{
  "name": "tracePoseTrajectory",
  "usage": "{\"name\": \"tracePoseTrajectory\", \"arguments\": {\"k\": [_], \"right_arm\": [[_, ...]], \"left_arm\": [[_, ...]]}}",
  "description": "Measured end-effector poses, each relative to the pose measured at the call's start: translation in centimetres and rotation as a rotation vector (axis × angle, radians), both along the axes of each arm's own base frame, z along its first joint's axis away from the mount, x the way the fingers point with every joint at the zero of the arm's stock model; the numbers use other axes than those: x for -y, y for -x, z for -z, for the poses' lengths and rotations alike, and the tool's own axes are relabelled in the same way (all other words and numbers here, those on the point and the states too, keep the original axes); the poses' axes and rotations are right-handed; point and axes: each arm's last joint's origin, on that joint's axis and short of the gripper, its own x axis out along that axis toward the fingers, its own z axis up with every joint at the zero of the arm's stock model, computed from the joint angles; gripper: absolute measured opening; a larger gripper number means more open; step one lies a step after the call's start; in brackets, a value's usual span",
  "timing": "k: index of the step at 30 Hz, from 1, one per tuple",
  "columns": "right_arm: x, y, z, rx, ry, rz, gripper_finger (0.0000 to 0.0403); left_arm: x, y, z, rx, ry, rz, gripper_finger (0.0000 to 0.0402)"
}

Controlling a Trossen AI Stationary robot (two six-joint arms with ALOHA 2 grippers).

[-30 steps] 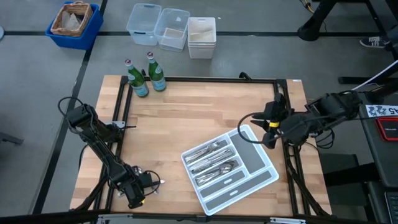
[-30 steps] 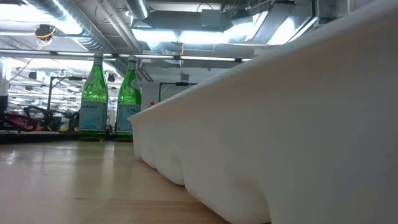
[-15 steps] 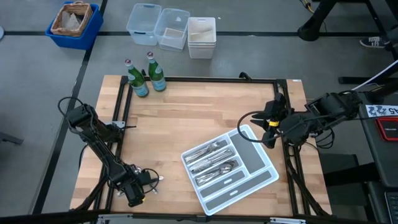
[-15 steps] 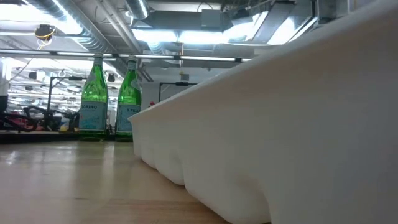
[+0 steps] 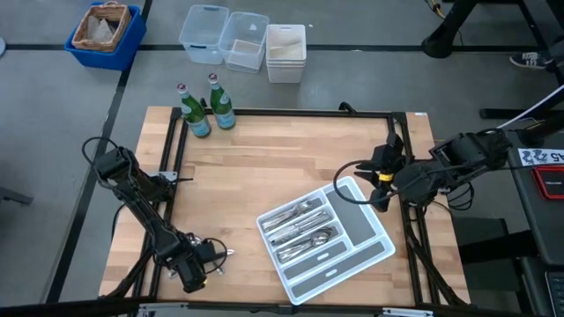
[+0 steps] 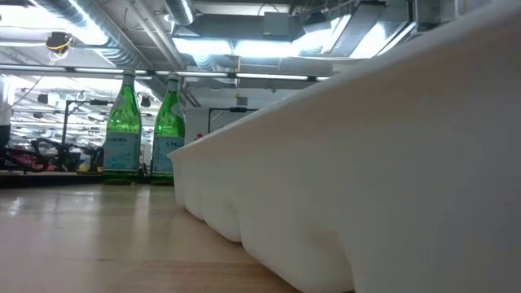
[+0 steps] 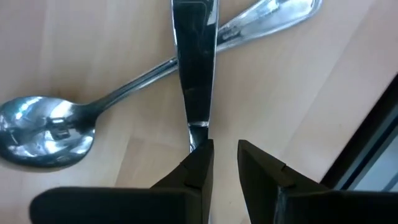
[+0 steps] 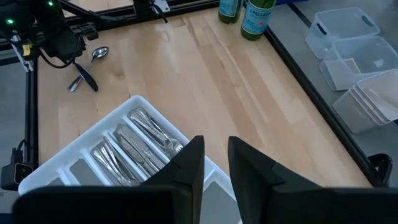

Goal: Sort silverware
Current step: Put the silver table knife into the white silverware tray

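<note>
**Left claw low over the last pieces, right claw waits by the tray**

The left claw (image 7: 224,165) is down at the near left corner of the pale wooden desk (image 5: 282,167). Its two dark fingers (image 7: 194,168) have a small gap between them. One finger tip touches the end of a flat shiny silver knife (image 7: 193,68), but the knife is not squeezed between them. The knife lies across the handle of a shiny silver spoon (image 7: 46,134). The spoon's round bowl rests on the wood beside it. Both pieces lie flat on the desk, just next to the black metal rail at the desk's edge.

The rest of the shiny silver forks, spoons and knives (image 5: 300,229) lie in the white divided plastic tray (image 5: 374,251). The tray sits tilted on the near right part of the desk. The pieces fill the long slots on its left side. The grey-bottomed slots on its right side show no pieces.

The right claw (image 8: 214,165) hangs over the far right corner of the tray. Its fingers are a little apart and hold nothing.

Two green glass bottles (image 5: 207,110) stand upright side by side at the far left corner of the desk, well away from the tray. From table height, the white tray wall fills much of the view, with the bottles behind it.
</note>
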Motion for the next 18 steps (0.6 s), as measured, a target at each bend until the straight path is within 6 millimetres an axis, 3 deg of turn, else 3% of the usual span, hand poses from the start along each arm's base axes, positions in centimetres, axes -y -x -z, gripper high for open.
{"name": "tracePoseTrajectory", "arguments": {"k": [7,10,14,18], "right_arm": [[1.4,3.4,-0.5,-0.011,0.074,0.045,0.0076],[2.0,5.1,0.3,0.03,0.113,0.083,0.0076],[2.7,7.5,3.7,0.048,0.053,0.167,0.0076],[3.4,9.2,8.8,0.096,-0.043,0.213,0.0076]], "left_arm": [[0.3,-0.7,-0.9,0.023,0.016,0.018,0.0062],[0.5,-0.9,-1.3,0.05,0.014,0.008,0.0062],[0.4,-0.9,-1.3,0.059,-0.005,0.001,0.0062],[-0.2,-0.3,-1.1,0.006,-0.078,0.008,0.0062]]}}
